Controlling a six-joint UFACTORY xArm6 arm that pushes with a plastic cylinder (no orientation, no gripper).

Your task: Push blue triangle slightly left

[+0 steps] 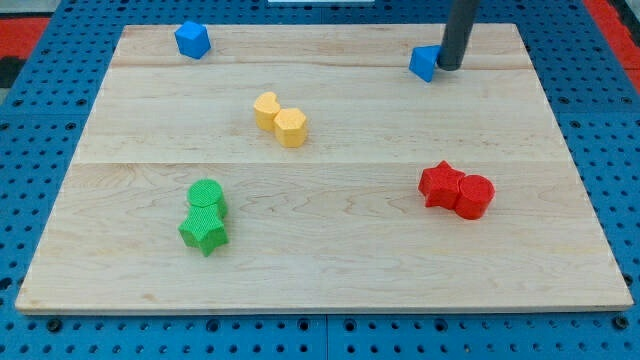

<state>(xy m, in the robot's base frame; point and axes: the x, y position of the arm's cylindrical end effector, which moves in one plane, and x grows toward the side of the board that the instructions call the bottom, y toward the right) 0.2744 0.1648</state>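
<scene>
The blue triangle (424, 63) lies near the view's top right on the wooden board (320, 260). My tip (449, 68) stands right against the triangle's right side, touching it or nearly so. The dark rod rises from there out of the view's top. A second blue block (191, 40), roughly pentagonal, sits at the view's top left.
A yellow pair of blocks (280, 119) sits left of centre in the upper half. A green pair (204, 215), a round one above a star, sits at the lower left. A red pair (456, 190) sits at the right, below the triangle.
</scene>
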